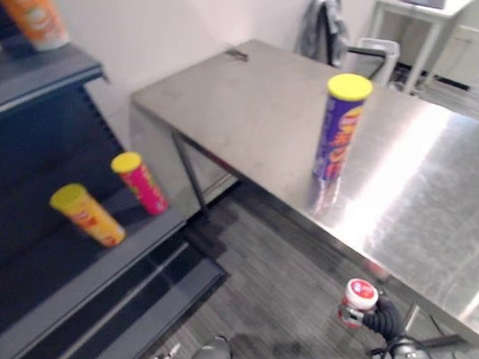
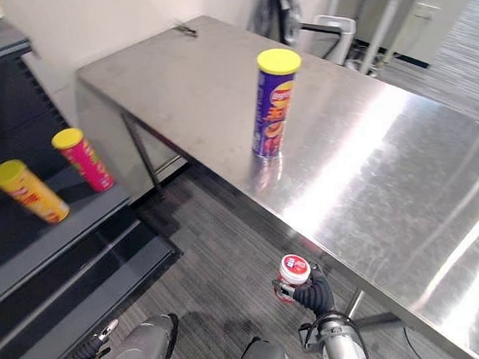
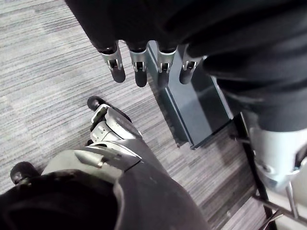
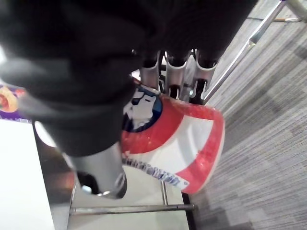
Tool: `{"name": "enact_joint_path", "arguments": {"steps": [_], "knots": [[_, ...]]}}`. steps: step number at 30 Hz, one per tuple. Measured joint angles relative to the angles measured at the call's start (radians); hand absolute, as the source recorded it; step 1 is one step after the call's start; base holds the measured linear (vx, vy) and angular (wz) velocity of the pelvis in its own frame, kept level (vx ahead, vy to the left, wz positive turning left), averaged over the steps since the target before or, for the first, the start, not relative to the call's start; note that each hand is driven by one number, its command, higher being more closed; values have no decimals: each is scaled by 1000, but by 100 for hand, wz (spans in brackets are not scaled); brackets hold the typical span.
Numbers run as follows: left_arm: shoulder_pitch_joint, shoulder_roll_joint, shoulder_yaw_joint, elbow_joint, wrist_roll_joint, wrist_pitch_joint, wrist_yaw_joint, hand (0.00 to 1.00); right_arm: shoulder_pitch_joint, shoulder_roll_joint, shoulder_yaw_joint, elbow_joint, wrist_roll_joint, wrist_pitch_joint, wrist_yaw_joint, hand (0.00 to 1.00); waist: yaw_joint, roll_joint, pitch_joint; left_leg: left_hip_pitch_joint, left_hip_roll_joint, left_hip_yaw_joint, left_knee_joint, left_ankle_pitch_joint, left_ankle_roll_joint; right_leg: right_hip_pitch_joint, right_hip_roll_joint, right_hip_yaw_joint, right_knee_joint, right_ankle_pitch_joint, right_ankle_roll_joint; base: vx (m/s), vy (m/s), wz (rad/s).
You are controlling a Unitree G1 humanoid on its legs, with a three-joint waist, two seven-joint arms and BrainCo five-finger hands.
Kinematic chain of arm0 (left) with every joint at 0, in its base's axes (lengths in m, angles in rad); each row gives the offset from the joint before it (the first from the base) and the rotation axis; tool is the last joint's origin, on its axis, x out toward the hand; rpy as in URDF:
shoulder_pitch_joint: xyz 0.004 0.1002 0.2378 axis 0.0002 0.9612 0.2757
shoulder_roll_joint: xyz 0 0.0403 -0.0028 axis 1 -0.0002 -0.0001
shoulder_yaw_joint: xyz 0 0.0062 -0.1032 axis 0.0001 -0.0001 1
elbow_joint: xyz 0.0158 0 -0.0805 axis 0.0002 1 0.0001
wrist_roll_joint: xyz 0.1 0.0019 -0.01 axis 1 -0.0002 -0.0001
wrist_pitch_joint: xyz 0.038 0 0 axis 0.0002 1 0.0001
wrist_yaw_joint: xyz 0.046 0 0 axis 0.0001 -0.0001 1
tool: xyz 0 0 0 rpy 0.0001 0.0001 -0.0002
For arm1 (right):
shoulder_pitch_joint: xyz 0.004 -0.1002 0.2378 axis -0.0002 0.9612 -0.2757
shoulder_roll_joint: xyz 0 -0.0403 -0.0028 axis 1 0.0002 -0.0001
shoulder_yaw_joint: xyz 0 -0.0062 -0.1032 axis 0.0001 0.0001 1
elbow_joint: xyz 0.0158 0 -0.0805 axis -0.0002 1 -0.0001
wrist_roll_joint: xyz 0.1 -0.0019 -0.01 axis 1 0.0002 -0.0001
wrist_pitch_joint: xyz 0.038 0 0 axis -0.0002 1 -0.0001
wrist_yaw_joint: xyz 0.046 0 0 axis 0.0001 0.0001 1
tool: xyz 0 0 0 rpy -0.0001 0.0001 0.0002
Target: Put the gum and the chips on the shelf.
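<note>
Chips can (image 1: 344, 126), purple with a yellow lid, stands upright on the steel table (image 1: 247, 112) in the left eye view, well apart from the dark shelf (image 1: 50, 271) at the robot's left. I think it waits there because the gum goes first. On the shelf board an orange can (image 1: 88, 213) and a pink can (image 1: 140, 183) stand upright, with free room beside them.

In the right eye view the right hand (image 2: 311, 293) is low, in front of the near edge of the table. It carries the gum tub (image 2: 293, 273) with the red lid upward. Holding it upright probably makes it easy to set down on its base.

The left wrist view shows the left hand (image 3: 138, 60) above the floor near the foot of the shelf. Its fingers are straight and relaxed, holding nothing.

In the right wrist view the fingers (image 4: 176, 72) are curled round the side of the red and white tub and clamp it. The next move, in my judgement, is to turn toward the shelf.
</note>
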Motion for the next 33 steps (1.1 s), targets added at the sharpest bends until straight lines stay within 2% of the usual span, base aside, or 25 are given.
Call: {"name": "enact_joint_path", "arguments": {"steps": [2, 3, 4, 5, 6, 7, 8, 10, 12, 13, 15, 16, 19, 21, 23, 25, 26, 28, 30, 31, 32, 33], "knots": [[0, 2, -4, -3, -1, 0, -2, 0, -2, -25, 0, -1, 9, 0, 0, 100, 10, -14, 8, 4, -8, -24, -63, 52, 6, 11, -22, -50, 3, -5, -6, -127, -177, 83], [0, 2, -4, -4, 0, 0, -6, 0, -11, -44, 1, -1, 9, 0, 0, 100, 21, -2, 2, 8, 4, 2, -123, 90, 36, 7, -33, -72, 2, -5, -8, -133, -180, 61], [2, 1, -4, -4, -1, 1, -7, 0, -19, -53, 2, 1, 9, 0, 1, 100, 24, -15, 6, 13, 24, 44, -158, 103, 55, -1, -38, -82, -3, 0, -19, -125, -165, 45], [3, 2, 3, -3, 0, 2, -10, 0, -46, -67, 8, 14, 9, 0, 3, 100, 32, -21, 8, 10, 78, 175, -180, 120, 79, -13, -54, -110, -24, 17, -49, -98, -111, 40], [1, 2, 8, 1, 2, 7, -13, 0, -71, -69, 3, 29, 9, 2, 3, 100, 30, -20, 8, -11, 121, 295, -116, 118, 87, -26, -63, -126, -52, 33, -66, -83, -87, 40], [3, 1, 8, 2, 5, 9, -15, 0, -80, -69, 2, 34, 9, 3, 3, 100, 28, -17, 6, -11, 141, 346, -71, 115, 90, -25, -64, -139, -71, 48, -68, -61, -49, 48], [7, -4, 8, 1, 10, 11, -18, 0, -87, -67, -1, 39, 9, 2, 2, 100, 23, -7, -4, 2, 185, 438, 32, 99, 114, -19, -62, -174, -115, 79, -64, -55, -31, 44], [5, -8, 7, 1, 12, 11, -21, 0, -83, -66, -7, 39, 18, 2, 2, 100, 18, 5, -17, 69, 247, 552, 121, 85, 130, -2, -61, -216, -166, 114, -54, -21, 23, 65], [7, -8, 6, -6, 15, 15, -24, 0, -65, -64, -36, 33, 26, 3, 2, 100, 13, 20, -48, 129, 286, 629, 103, 81, 131, -10, -75, -273, -178, 129, -43, -18, 94, 100], [7, -7, 4, -27, 21, 15, -28, 0, -65, -58, -57, 33, 25, 10, 7, 100, 3, 25, -61, 126, 269, 706, 49, 103, 153, -11, -92, -312, -185, 142, -29, -47, 100, 107], [20, -3, -2, -39, 28, 15, -29, 0, -55, -46, -64, 27, 23, 11, 19, 100, 1, 11, -76, 129, 236, 741, -40, 160, 174, -2, -101, -343, -245, 180, -31, -33, 72, 76], [23, -1, -2, -40, 58, 16, -29, 0, -52, -34, -65, 13, 22, 10, 21, 100, -5, 7, -85, 158, 200, 750, -159, 225, 145, 18, -107, -382, -305, 219, -33, -8, 90, 65], [20, -14, -6, -39, 134, 22, -42, 0, -31, -31, -82, 10, 12, 8, 22, 100, -12, 32, -103, 190, 200, 801, -233, 252, 121, 48, -114, -460, -336, 250, -19, -19, 102, 70], [20, -28, -15, -39, 178, 20, -48, 0, -18, -37, -87, 26, -3, 13, 21, 100, -10, 59, -122, 210, 160, 796, -320, 263, 111, 67, -124, -502, -352, 276, 3, -38, 152, 65], [22, -29, -13, -37, 178, 21, -46, 0, -30, -36, -61, 28, -24, 12, 18, 100, -4, 67, -127, 205, 150, 785, -332, 264, 111, 67, -123, -508, -371, 296, 10, -77, 131, 28], [22, -25, -13, -38, 178, 20, -43, 0, -53, -35, -37, 38, -25, 8, 11, 100, -4, 60, -122, 186, 150, 763, -325, 264, 111, 64, -116, -516, -389, 312, 8, -100, 83, 15], [19, -18, -14, -35, 177, 21, -37, 0, -68, -25, -26, 61, -34, 8, 1, 100, -4, 51, -116, 178, 153, 747, -312, 263, 111, 63, -112, -516, -393, 318, 5, -91, 24, -3], [21, -16, -16, -34, 177, 20, -27, 0, -73, -7, -24, 92, -34, 8, -10, 100, -3, 43, -103, 178, 172, 741, -274, 219, 99, 61, -93, -496, -390, 323, -1, -104, 34, -28], [27, -17, -52, -31, 177, 21, -27, 0, -63, 2, -22, 99, -34, 11, -30, 100, -4, 64, -82, 196, 214, 742, -222, 96, 81, 36, -69, -426, -352, 316, -8, -137, 63, -76], [25, -17, -60, -31, 177, 21, -26, 0, -60, 2, -22, 99, -32, 12, -32, 100, -6, 70, -78, 194, 221, 742, -207, 62, 76, 22, -68, -410, -339, 315, -8, -163, 73, -78], [11, -11, -72, -33, 175, 21, -25, 0, -47, 7, -23, 101, -27, 13, -41, 100, -11, 72, -59, 189, 228, 742, -181, 1, 61, -6, -73, -379, -313, 311, -4, -190, 81, -58], [-1, -3, -73, -37, 171, 21, -20, 0, -35, 16, -24, 106, -21, 23, -49, 100, -11, 61, -40, 177, 227, 746, -146, -23, 64, -18, -79, -358, -307, 311, 2, -243, 98, -51]]}}
